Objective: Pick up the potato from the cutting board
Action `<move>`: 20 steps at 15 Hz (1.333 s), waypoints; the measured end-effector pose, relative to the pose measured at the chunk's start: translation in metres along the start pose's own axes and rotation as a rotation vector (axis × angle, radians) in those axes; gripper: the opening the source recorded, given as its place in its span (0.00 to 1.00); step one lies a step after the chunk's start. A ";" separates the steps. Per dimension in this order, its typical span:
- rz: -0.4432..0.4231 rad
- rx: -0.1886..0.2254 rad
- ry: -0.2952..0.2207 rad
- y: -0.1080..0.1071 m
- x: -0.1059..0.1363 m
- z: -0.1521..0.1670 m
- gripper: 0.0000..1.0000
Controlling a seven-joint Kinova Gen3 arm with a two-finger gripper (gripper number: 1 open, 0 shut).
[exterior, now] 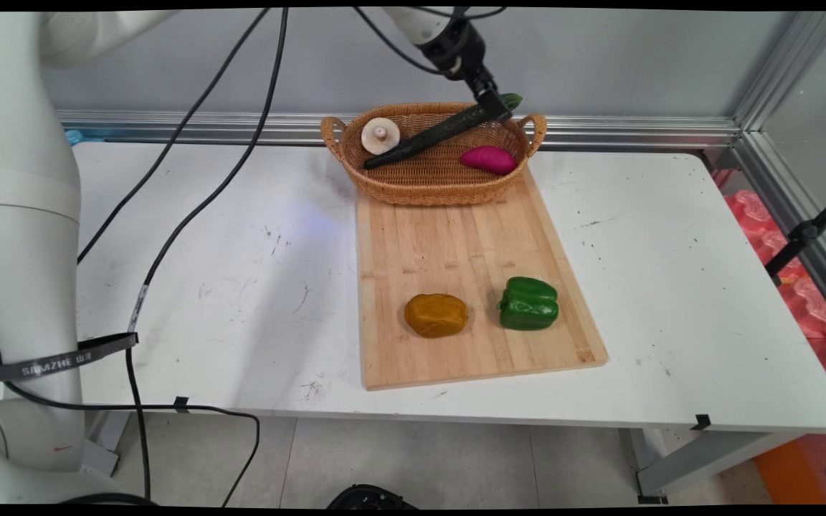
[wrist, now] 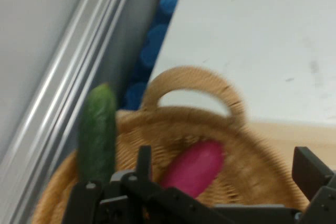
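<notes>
From the main view, the gripper [exterior: 493,104] hangs over the far right part of the wicker basket [exterior: 433,188], which stands on the far end of a wooden cutting board [exterior: 456,244] on the white table [exterior: 241,287]. Its fingers are wide open by a long dark green cucumber [exterior: 427,136], close to its upper right end, whose tip sticks out just past the fingers above the basket's far rim. The cucumber's long axis runs on a slant from that raised upper right end down to the lower left, where its other end sits inside the basket near the left side. A white mushroom [exterior: 380,135] lies in the basket's left part, just beside the cucumber's lower half, and a magenta sweet potato [exterior: 489,159] lies in the right part, below the gripper. On the near end of the board sit a brown potato [exterior: 436,314] and, to its right, a green bell pepper [exterior: 528,304], apart from each other. In the hand view, the cucumber's tip [wrist: 97,132] rises beside the left finger [wrist: 84,200], the sweet potato [wrist: 195,167] lies in the basket beyond, and a handle [wrist: 194,90] arches over the rim
</notes>
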State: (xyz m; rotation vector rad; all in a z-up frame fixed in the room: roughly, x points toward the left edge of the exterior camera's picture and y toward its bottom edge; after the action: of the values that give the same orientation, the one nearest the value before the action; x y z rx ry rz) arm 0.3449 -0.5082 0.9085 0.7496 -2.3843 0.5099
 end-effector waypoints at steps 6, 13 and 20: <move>0.010 -0.093 0.001 0.054 0.024 -0.036 1.00; 0.091 -0.175 -0.076 0.131 0.004 -0.078 1.00; 0.169 -0.207 -0.163 0.187 -0.040 -0.104 1.00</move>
State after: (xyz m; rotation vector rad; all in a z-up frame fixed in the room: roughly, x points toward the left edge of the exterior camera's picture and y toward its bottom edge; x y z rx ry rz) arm 0.2998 -0.2959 0.9283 0.5180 -2.6176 0.2713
